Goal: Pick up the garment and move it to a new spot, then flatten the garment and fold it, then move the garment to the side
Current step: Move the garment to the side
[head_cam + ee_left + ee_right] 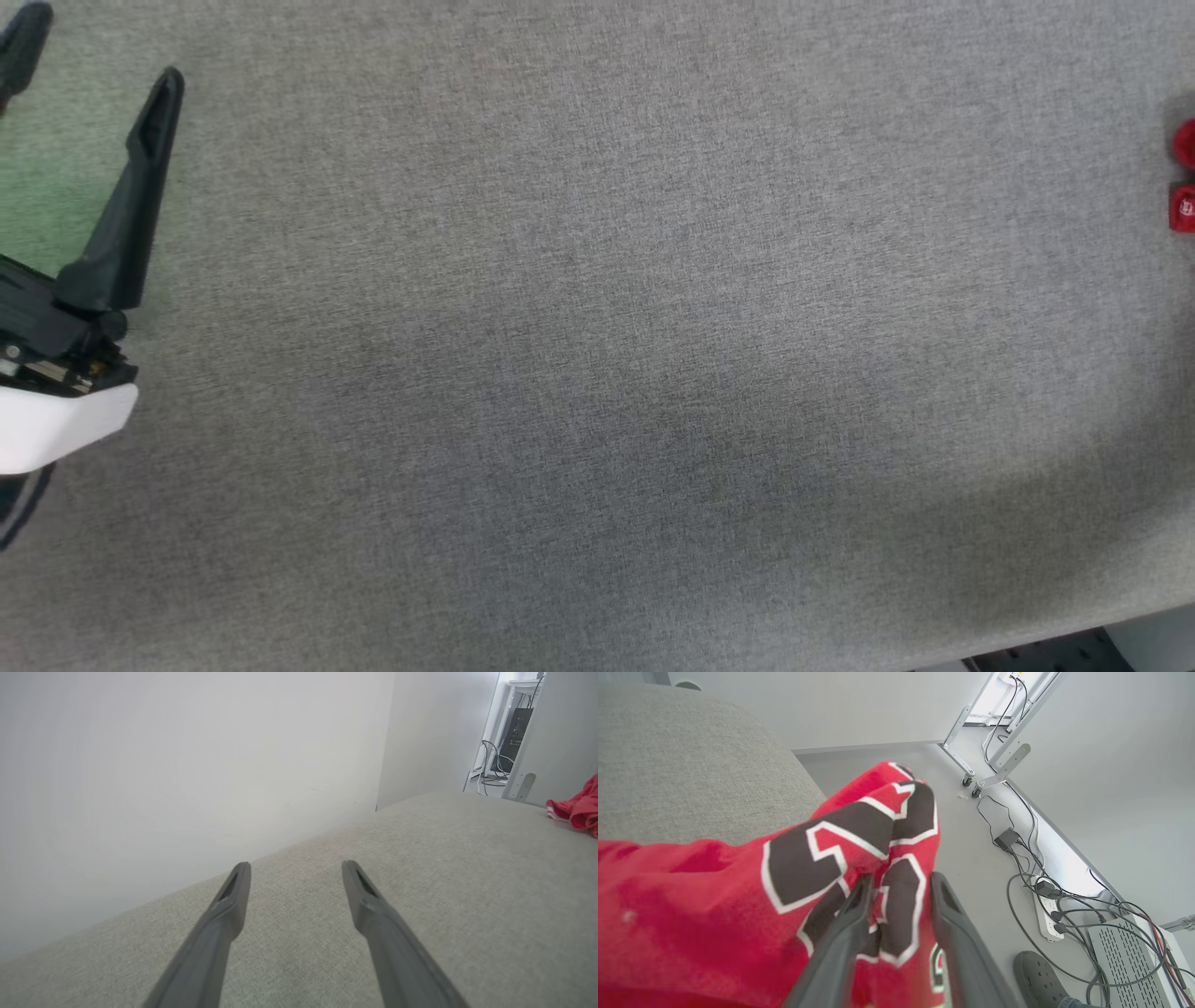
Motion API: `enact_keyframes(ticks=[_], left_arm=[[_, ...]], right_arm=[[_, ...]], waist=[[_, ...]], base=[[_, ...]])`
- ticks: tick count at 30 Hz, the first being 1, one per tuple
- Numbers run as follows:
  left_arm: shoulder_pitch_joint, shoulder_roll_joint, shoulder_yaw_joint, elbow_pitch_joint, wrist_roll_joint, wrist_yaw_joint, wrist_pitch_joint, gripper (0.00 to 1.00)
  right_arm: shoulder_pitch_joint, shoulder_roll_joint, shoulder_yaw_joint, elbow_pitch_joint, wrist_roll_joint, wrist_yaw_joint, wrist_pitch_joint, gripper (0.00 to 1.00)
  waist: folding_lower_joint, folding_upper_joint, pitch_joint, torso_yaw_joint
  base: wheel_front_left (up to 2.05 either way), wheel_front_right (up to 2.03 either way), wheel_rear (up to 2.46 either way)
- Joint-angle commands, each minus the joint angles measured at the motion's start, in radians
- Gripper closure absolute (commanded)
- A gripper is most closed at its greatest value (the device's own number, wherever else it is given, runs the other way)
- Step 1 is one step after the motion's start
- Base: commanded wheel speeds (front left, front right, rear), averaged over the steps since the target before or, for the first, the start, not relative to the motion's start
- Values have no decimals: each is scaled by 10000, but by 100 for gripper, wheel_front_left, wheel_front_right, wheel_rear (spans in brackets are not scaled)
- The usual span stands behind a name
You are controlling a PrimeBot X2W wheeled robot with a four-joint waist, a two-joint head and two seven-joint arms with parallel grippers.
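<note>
Plainly the garment point(691, 905) lies at the far right end of the surface point(597, 336). It is bunched up, with its black lettering creased on top, one fold at the rim and the floor beyond. From the head it shows as two red scraps at the right border. The wide grey middle of the surface lies between it and the left claw point(98, 51), which hovers at the left end with fingers spread wide and nothing between them.

The right claw point(901, 878) is at the garment, its two fingers part way apart with a ridge of lettered cloth between them. Whether they pinch that ridge or merely straddle it, I cannot tell.

By my reading this fits two stages. It could be the pick-up, with the claw on a heap that is to go to a new spot. Or it could be the last step, with the garment put at the side. The cloth looks rumpled rather than squared, but too little of it shows to settle that.

Either way the next move depends on the right claw's hold. Soft jersey slips and drags, and the heap sits close to the rim, so a tug toward the floor could tip it off, down by the shoe point(1036, 975).
</note>
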Motion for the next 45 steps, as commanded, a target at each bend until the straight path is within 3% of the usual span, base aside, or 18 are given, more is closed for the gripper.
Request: enact_keyframes(ticks=[1,2,3,9,17,21,28,36,45], left_arm=[[132,-98,26,42,-73,27,-48,0],[136,-144,43,68,-72,27,-47,0],[158,-205,60,92,-66,27,-48,0],[423,-745,97,350,-37,27,-48,0],[1677,-1981,-122,1748,-77,27,-47,0],[2477,-2946,108,2570,59,27,-48,0],[3464,-3952,611,3418,251,27,-47,0],[4367,-4616,880,3865,559,27,-48,0],[5168,-5018,1160,3979,826,27,-48,0]], right_arm=[[23,53,6,-43,-101,-51,-19,18],[70,75,6,-84,-137,-51,6,5],[120,110,35,-140,-176,-51,52,0],[540,161,516,-532,-253,-51,130,0],[1700,65,2601,-639,-178,-52,-129,0],[2332,7,3665,128,578,-51,-1061,0],[3182,79,4929,1402,1391,-51,-2641,0],[3878,341,5946,2187,2309,-48,-3939,0],[4916,608,6315,1495,3548,-39,-4670,0]], waist=[[0,0,-132,63],[0,0,-202,89],[0,0,-278,117],[0,0,-923,379],[0,0,-2727,916],[0,0,-3931,1396],[0,0,-5166,2088],[0,0,-6266,2730],[0,0,-7117,3175]], base=[[0,0,0],[0,0,0],[0,0,0],[0,0,0],[0,0,0],[0,0,0],[0,0,0],[0,0,0],[0,0,0]])
